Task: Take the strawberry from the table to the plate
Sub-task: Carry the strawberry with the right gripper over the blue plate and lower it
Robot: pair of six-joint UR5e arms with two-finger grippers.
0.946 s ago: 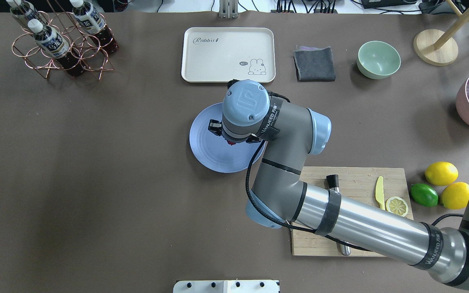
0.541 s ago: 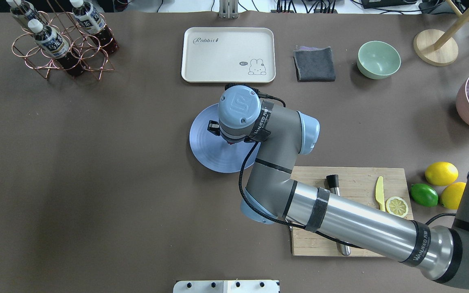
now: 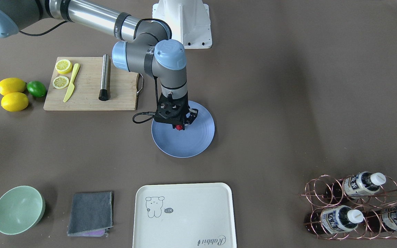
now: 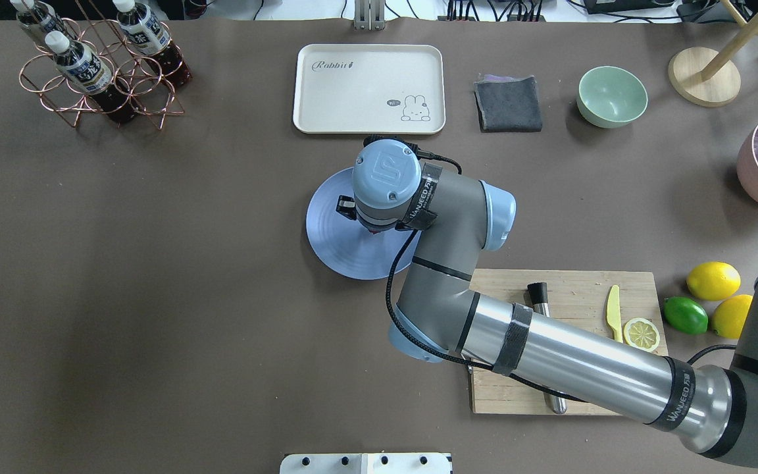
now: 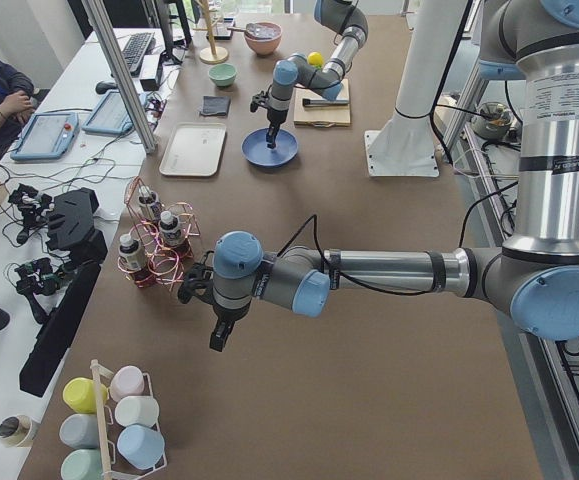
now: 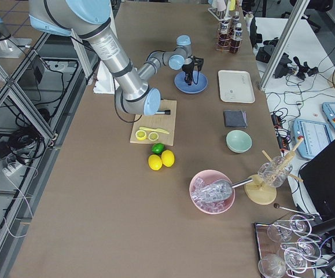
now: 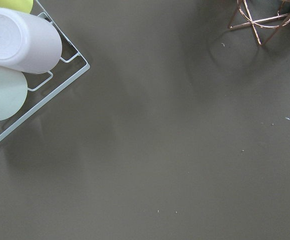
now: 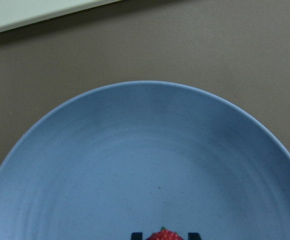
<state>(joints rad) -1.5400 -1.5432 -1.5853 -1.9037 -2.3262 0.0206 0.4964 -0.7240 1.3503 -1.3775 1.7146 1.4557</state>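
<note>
Two arms in play, and the right one is doing the work. It stretches across from above the cutting board [image 4: 583,289], and the right tool [image 3: 179,126] points straight down over the blue plate [image 3: 198,143]. Pinched between the black fingertips [image 8: 137,235] is the strawberry [image 8: 163,234], low over the plate's middle.

From the wrist camera only the berry's upper edge shows. A speck of green sits at that edge, facing the far rim and the cream tray [image 8: 34,10] beyond. Its long axis seems to run that same way, toward the tray side of the plate, though too little of it shows to be sure.

Over at the far end, the left tool [image 5: 219,338] hangs above bare tabletop [image 5: 369,380] just beside the bottle rack [image 5: 154,235]. Spread or pressed together, I cannot tell.
</note>
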